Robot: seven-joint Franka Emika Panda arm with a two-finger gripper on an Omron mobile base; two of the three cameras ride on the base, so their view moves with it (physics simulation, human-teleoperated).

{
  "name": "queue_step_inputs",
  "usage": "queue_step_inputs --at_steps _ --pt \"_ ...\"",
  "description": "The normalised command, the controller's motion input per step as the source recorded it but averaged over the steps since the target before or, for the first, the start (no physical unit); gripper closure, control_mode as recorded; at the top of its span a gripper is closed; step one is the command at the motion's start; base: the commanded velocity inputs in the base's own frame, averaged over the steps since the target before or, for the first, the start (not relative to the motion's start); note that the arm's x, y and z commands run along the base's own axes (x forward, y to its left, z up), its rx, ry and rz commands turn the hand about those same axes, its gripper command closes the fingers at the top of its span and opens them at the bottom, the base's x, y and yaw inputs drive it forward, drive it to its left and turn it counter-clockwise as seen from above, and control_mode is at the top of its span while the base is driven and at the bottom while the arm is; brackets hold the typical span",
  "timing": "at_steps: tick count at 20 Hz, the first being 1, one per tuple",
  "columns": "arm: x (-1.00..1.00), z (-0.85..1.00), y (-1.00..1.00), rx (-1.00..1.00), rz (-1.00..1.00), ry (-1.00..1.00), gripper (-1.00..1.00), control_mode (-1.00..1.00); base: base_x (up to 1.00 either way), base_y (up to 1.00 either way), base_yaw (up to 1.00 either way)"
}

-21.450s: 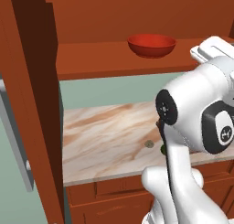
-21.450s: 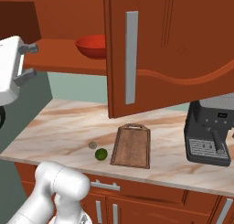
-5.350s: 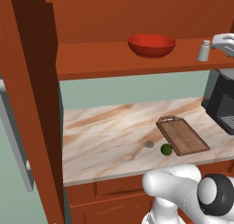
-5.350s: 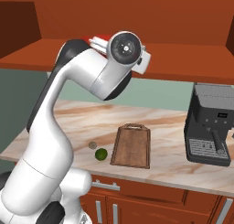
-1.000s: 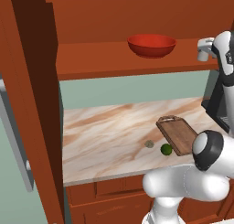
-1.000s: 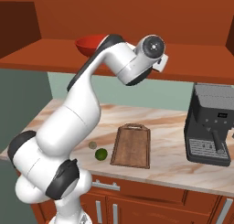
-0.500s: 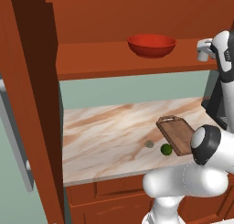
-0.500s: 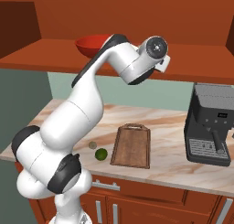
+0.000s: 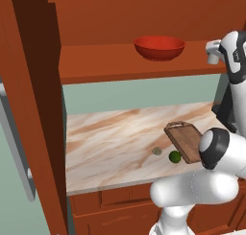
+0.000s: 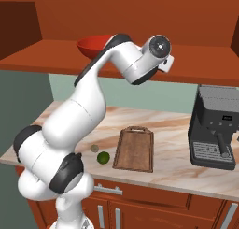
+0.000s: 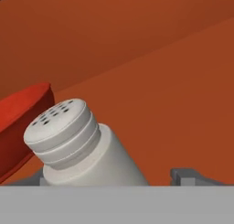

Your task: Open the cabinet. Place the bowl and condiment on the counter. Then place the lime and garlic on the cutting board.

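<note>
Condiment [image 11: 87, 154] | between spread jaws | bowl [image 11: 20, 122] beside

A black and grey coffee machine [image 10: 215, 132] stands upright on the bench against the pale green wall [image 9: 144, 92]. Below run reddish-brown drawer fronts [image 10: 154, 195] with grey bar handles.
</note>
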Motion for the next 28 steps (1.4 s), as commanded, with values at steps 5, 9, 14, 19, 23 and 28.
queue_step_inputs --at_steps 5,9,14,19,23,28 --pt "0.05 -0.1 0.0 0.0 0.0 0.01 1.0 -1.0 0.0 0.0 0.0" --pt "0.0 -0.16 0.0 0.0 0.0 0.0 1.0 -1.0 0.0 0.0 0.0" --pt "-0.03 -0.1 0.0 0.0 0.0 0.0 1.0 -1.0 0.0 0.0 0.0" --pt "-0.5 0.02 0.0 0.0 0.0 -0.01 1.0 -1.0 0.0 0.0 0.0" --pt "-0.62 0.26 0.07 0.0 -0.08 0.0 1.0 -1.0 0.0 0.0 0.0" --pt "-0.8 0.27 0.03 0.0 -0.17 0.0 1.0 -1.0 0.0 0.0 0.0"
